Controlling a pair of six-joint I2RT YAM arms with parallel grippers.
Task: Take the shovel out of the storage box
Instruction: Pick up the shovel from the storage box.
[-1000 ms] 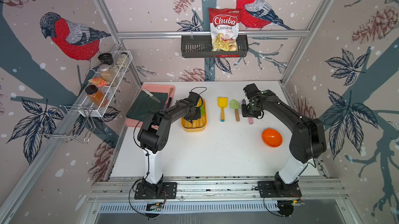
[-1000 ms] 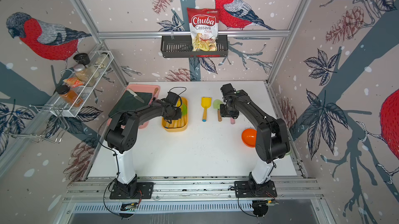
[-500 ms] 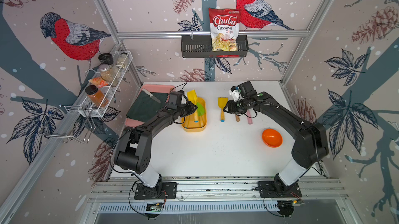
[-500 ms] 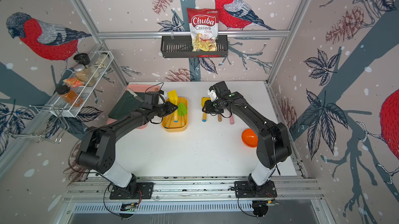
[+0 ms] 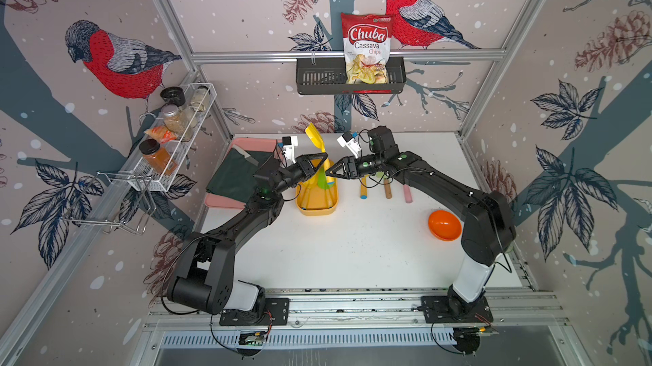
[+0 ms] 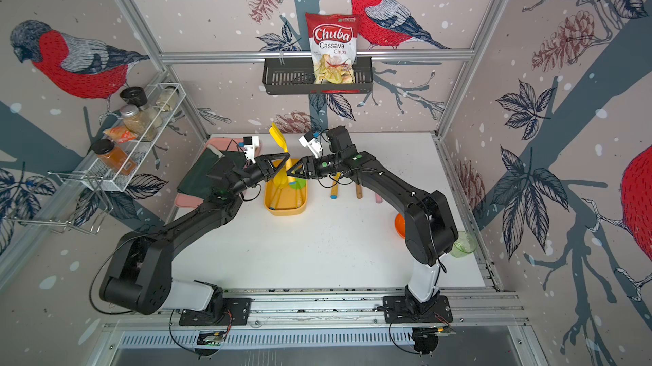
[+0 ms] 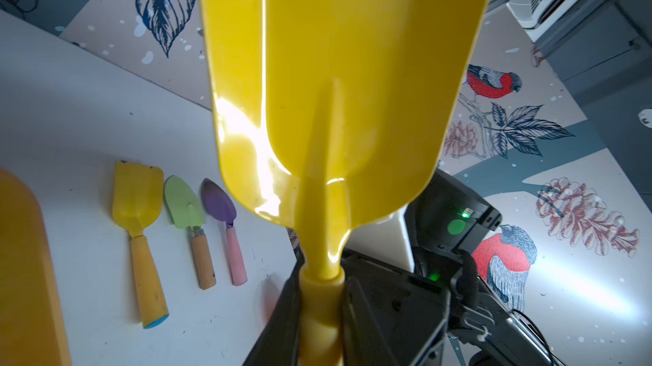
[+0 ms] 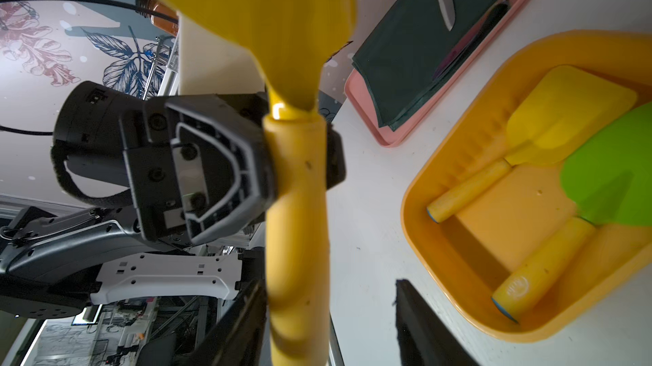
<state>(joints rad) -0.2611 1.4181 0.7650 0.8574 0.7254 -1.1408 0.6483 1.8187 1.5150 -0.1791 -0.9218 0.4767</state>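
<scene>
Since half a second back, the shovel (image 5: pixel 315 136) has gone higher and now hangs wholly clear of the storage box (image 5: pixel 317 210), above it at centre frame in both top views, blade up and tilted toward the back wall. Right gripper (image 5: pixel 328 173) has swung across from the table tools to meet it. Left gripper (image 5: pixel 324 164) is clamped tight on the handle just under the blade neck; the right wrist view shows that grip plainly. Right fingers (image 8: pixel 423 329) are part-open and straddle the lower handle: one sits close against it, contact uncertain, the other stands clear. Top views hide that gap. The right wrist view shows the box contents, at right of frame: a second yellow shovel (image 8: pixel 564 124) and a green shovel (image 8: pixel 617 170), lying flat. The left wrist view shows the blade face, filling upper centre, and three small tools (image 7: pixel 183 201) in a row on the table at lower left.
</scene>
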